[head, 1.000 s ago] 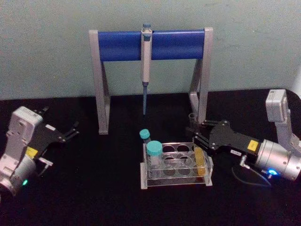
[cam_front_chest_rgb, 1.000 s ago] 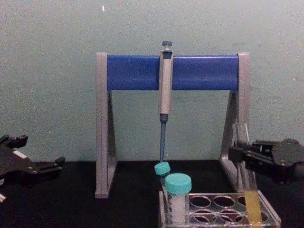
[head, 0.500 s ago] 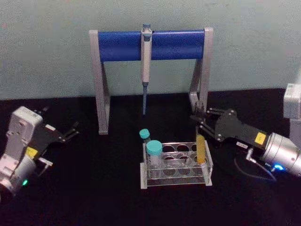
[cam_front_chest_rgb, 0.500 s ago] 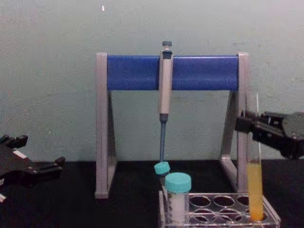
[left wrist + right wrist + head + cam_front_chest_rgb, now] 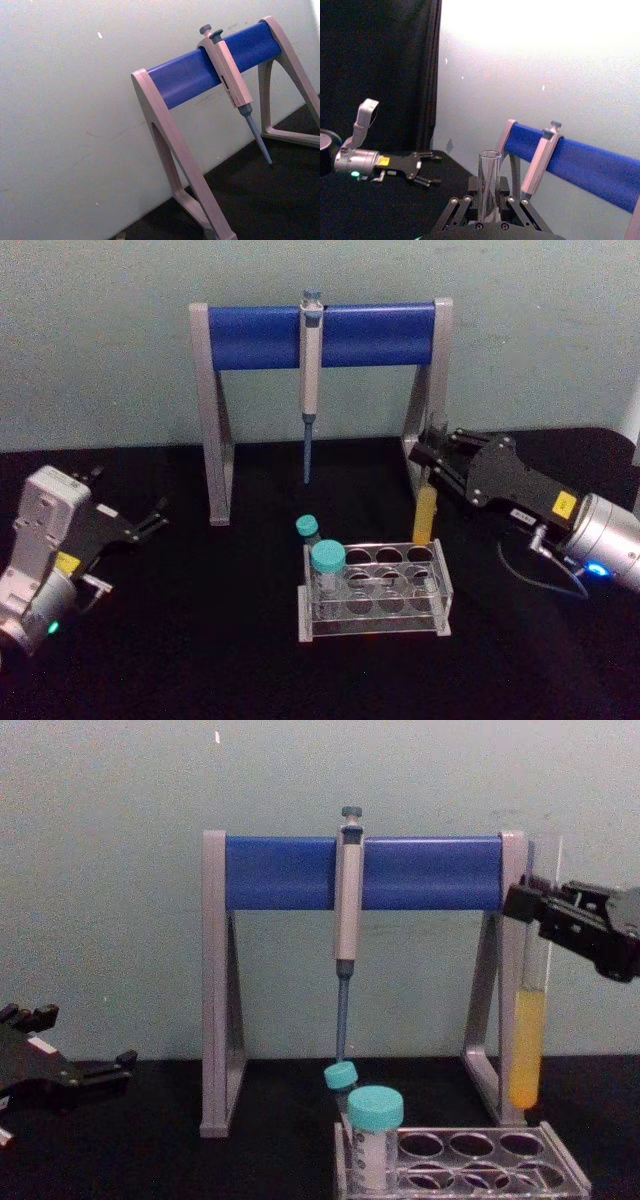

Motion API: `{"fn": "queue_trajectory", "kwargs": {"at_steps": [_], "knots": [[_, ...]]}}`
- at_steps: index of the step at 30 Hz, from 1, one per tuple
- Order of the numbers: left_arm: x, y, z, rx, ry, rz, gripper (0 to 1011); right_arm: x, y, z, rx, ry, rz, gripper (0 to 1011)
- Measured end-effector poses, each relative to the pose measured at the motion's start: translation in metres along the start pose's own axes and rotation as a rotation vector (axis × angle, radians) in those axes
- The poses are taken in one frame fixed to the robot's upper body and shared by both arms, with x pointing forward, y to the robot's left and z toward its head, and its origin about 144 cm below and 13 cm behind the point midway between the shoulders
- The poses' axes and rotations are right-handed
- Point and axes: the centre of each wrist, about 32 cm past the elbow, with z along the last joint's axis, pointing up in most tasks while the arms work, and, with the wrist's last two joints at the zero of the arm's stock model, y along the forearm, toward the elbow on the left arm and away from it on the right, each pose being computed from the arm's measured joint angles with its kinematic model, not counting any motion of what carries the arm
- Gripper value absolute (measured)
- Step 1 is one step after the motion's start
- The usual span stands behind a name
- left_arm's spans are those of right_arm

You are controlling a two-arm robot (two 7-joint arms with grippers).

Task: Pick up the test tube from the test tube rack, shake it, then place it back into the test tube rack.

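A grey-and-blue pipette stand (image 5: pixel 250 337) stood on the black table (image 5: pixel 200 640) before a pale wall (image 5: pixel 100 340). A grey pipette (image 5: pixel 311 360) hung from its blue bar. Two teal-capped tubes (image 5: pixel 327 558) stood nearer, one behind the other.

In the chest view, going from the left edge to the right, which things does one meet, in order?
left gripper, open → pipette → test tube, held clear above the test tube rack in the right gripper.
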Motion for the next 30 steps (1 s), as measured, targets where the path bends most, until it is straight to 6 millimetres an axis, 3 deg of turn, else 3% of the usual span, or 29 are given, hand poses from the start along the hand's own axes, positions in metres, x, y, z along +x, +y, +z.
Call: {"fn": "queue_trajectory", "kwargs": {"at_steps": [30], "knots": [[0.0,0.0,0.0,0.0,0.0,0.0,1001,0.011,0.023,-0.015,0.096,0.046,0.003,232]]}}
